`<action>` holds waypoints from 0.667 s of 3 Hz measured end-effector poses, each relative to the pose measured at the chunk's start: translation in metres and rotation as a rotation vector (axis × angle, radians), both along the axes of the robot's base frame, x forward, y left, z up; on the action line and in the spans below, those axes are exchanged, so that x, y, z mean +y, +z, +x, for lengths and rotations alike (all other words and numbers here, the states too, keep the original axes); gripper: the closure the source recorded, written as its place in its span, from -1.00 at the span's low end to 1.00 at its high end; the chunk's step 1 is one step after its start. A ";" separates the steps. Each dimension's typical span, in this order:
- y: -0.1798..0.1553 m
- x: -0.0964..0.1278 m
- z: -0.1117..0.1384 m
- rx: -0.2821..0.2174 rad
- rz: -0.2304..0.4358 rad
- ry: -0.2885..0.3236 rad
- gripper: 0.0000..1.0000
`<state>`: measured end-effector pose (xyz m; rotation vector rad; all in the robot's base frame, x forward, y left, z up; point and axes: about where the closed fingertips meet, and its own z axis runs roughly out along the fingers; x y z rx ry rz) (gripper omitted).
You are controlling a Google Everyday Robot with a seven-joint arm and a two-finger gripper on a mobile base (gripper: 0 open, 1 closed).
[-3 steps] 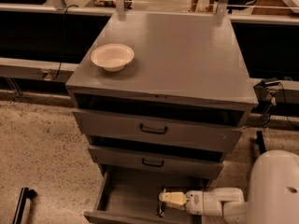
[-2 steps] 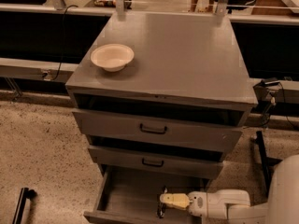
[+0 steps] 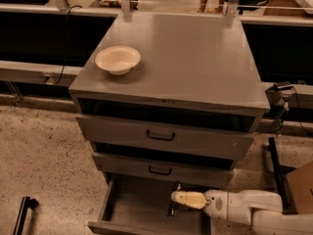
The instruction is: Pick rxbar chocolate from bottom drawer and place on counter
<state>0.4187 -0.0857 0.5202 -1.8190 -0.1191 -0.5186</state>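
Note:
The bottom drawer (image 3: 132, 207) is pulled open and shows a plain grey floor. My gripper (image 3: 172, 205) reaches in from the right on a white arm (image 3: 244, 207). It sits over the drawer's right half, just below the front of the middle drawer. A thin dark shape hangs under its cream-coloured tip, and I cannot tell whether that is the rxbar chocolate. No bar shows on the drawer floor. The counter (image 3: 195, 62) is the wide grey top of the cabinet.
A cream bowl (image 3: 118, 59) stands on the counter's left side. The two upper drawers (image 3: 161, 136) with black handles are nearly closed. A speckled floor lies to the left, with a black object (image 3: 23, 214) at the lower left. Black cables and a bracket (image 3: 279, 97) are at the right.
The large white upper part of my arm at the right has dropped low and out of the way. The gripper has stayed over the bottom drawer's right half, but has risen.

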 end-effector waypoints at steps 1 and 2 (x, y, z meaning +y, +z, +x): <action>0.046 0.003 0.012 -0.033 -0.084 -0.007 1.00; 0.092 0.004 0.031 -0.045 -0.148 -0.021 1.00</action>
